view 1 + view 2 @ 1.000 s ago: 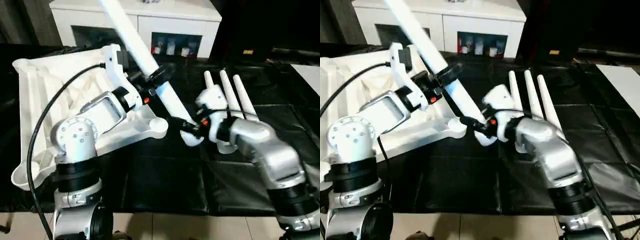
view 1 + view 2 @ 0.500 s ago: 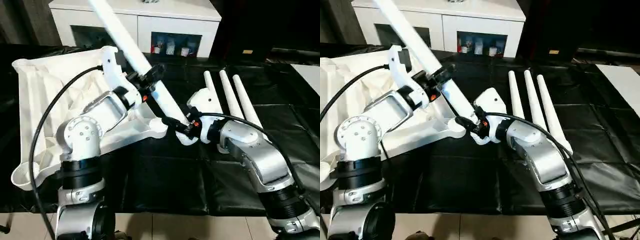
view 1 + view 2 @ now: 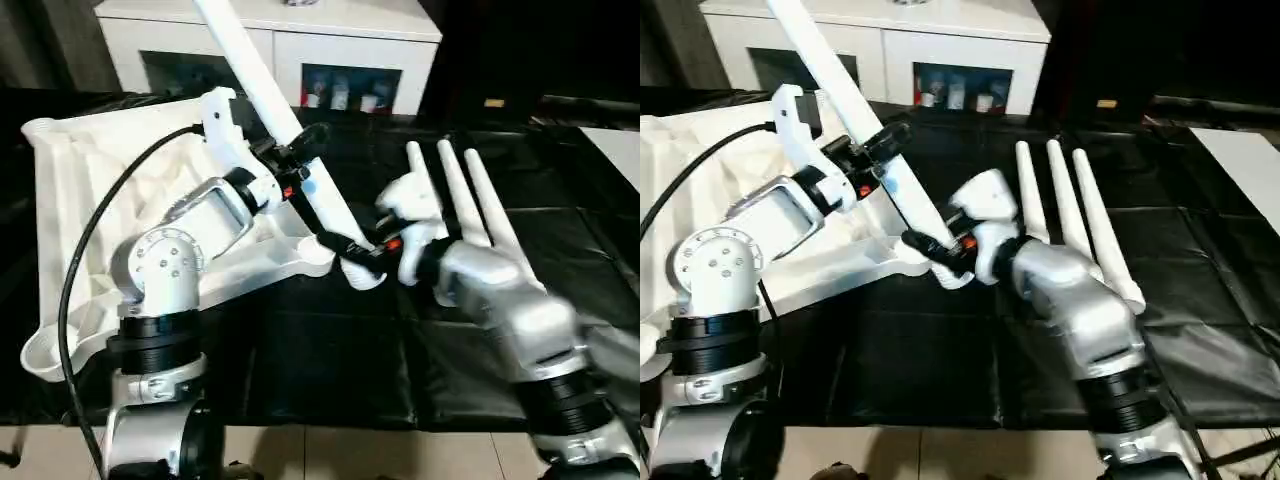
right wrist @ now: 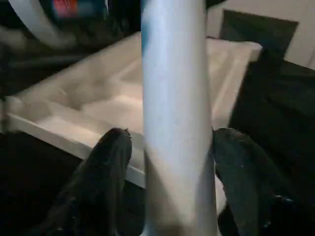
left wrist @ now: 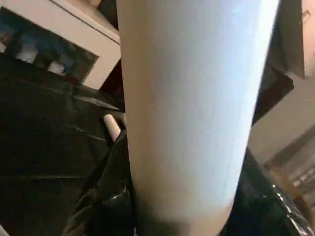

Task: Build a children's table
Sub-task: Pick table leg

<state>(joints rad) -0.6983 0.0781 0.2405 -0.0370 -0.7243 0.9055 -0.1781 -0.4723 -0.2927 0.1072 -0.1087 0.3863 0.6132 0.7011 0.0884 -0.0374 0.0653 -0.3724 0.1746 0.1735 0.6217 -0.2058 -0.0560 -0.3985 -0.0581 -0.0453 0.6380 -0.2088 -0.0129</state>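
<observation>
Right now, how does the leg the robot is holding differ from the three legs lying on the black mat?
The held leg is lifted and slanted, its lower end near the tabletop corner; the three loose legs lie flat, side by side. The left gripper and right gripper clamp the held leg; nothing touches the loose legs. All are white tapered tubes.

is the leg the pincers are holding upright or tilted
Tilted: the held leg slants up and away from the tabletop's corner socket, gripped by left pincer and right pincer.

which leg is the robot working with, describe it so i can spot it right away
Start at the big white tabletop lying underside up on the black mat. At its near right corner a long white leg slants up toward the cabinet, held by both grippers. The other three legs lie flat side by side.
</observation>
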